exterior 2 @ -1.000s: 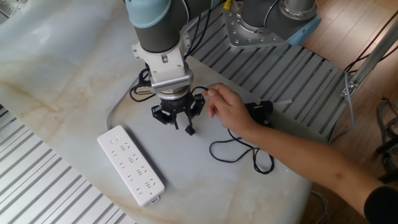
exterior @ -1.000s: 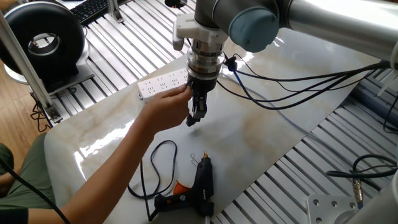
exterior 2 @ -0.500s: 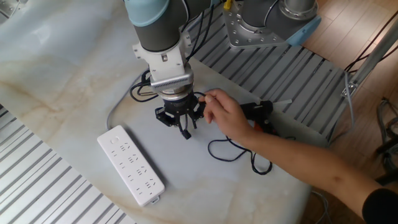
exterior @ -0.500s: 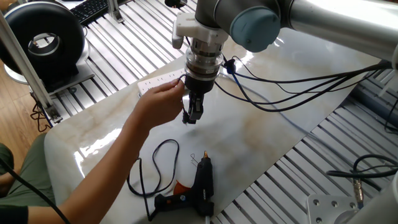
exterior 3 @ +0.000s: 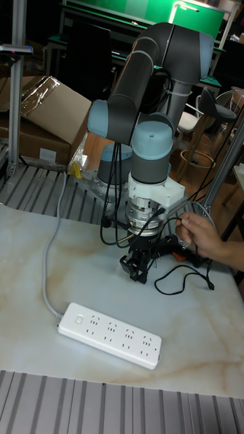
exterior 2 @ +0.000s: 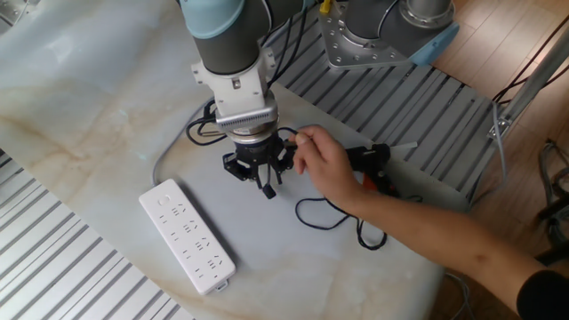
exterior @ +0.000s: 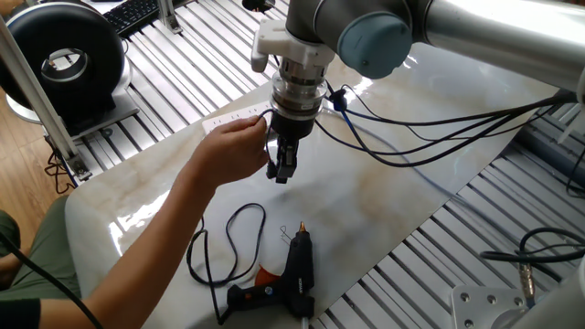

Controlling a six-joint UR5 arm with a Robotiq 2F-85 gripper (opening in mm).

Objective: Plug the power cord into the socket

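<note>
I see the gripper [exterior 2: 267, 184] open beside the small black plug of the thin looping power cord [exterior 2: 342, 219], above the marble table [exterior 2: 80, 107], near the long white socket [exterior 2: 187, 236].

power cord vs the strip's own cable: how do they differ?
The power cord is thin and black; the power strip's cable is thicker and pale grey. The cord lies in loose loops beside the glue gun; the grey cable runs in one long curve off the table's far edge. Both lie slack on the marble tabletop.
</note>
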